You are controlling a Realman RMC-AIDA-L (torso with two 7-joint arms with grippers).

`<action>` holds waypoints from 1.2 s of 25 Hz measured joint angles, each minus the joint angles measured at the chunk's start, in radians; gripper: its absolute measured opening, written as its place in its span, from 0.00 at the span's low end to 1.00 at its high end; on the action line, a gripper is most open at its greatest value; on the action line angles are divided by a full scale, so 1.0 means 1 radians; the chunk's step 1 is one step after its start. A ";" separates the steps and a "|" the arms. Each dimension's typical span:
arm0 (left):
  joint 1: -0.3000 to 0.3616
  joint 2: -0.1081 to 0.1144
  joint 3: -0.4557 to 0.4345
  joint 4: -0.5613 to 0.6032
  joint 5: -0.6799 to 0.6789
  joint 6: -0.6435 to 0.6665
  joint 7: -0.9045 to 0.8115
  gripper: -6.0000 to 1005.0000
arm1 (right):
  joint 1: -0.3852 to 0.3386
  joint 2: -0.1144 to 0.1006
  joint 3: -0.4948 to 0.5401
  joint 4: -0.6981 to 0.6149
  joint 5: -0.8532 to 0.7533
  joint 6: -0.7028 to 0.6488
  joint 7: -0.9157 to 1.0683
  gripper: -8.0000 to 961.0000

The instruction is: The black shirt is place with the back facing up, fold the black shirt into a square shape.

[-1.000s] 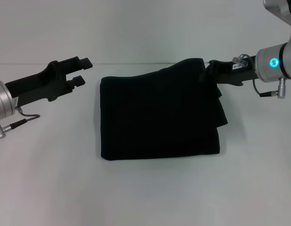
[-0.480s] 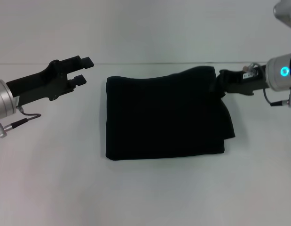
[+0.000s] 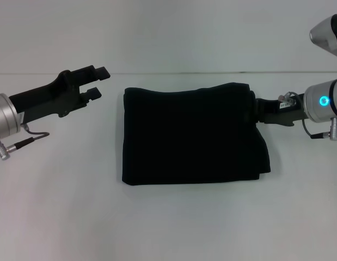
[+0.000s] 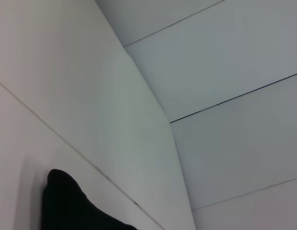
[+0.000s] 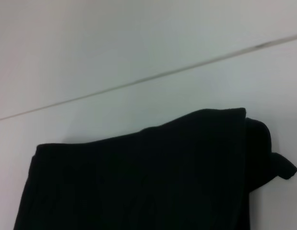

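The black shirt (image 3: pixel 190 136) lies folded into a rough rectangle in the middle of the white table, its right edge a little bunched. My right gripper (image 3: pixel 255 109) reaches in from the right and is shut on the shirt's far right corner, its fingertips buried in the cloth. My left gripper (image 3: pixel 98 82) hovers open just off the shirt's far left corner, holding nothing. A folded edge of the shirt (image 5: pixel 138 182) fills the right wrist view, with a small pinched nub at one end. A corner of the shirt (image 4: pixel 66 206) shows in the left wrist view.
The white table (image 3: pixel 168 223) runs back past a seam (image 3: pixel 168 73) to a pale wall farther off. Cables hang from both wrists (image 3: pixel 16 144).
The right gripper has moved right and down, dragging the shirt's far right corner with it, so the shirt lies flatter and farther right. The left gripper has stayed put.
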 joint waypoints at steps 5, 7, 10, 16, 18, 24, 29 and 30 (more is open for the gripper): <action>-0.002 0.000 0.002 -0.001 0.000 -0.003 0.000 0.66 | -0.003 -0.004 0.002 -0.039 0.000 -0.024 0.012 0.06; -0.002 0.000 0.001 -0.001 0.000 -0.003 0.000 0.66 | -0.004 -0.005 0.001 -0.047 -0.002 -0.029 0.018 0.06; 0.000 0.001 -0.001 -0.002 0.000 -0.002 0.000 0.67 | -0.002 -0.006 -0.002 -0.035 -0.016 -0.030 0.025 0.06; -0.003 0.006 -0.001 -0.018 0.000 -0.005 0.004 0.67 | -0.003 -0.010 0.030 -0.077 -0.015 -0.087 0.031 0.06; -0.004 0.005 -0.001 -0.022 -0.004 -0.003 0.008 0.67 | -0.007 -0.010 0.038 -0.114 -0.013 -0.114 0.043 0.06; -0.001 0.005 -0.001 -0.025 -0.009 -0.004 0.011 0.67 | -0.017 -0.008 0.037 -0.155 -0.018 -0.156 0.067 0.06; 0.000 0.005 -0.001 -0.026 -0.009 -0.006 0.015 0.67 | -0.022 -0.009 0.030 -0.116 -0.029 -0.129 0.067 0.06; 0.000 0.005 -0.001 -0.026 -0.010 -0.006 0.015 0.67 | -0.022 -0.009 0.029 -0.104 -0.039 -0.113 0.067 0.06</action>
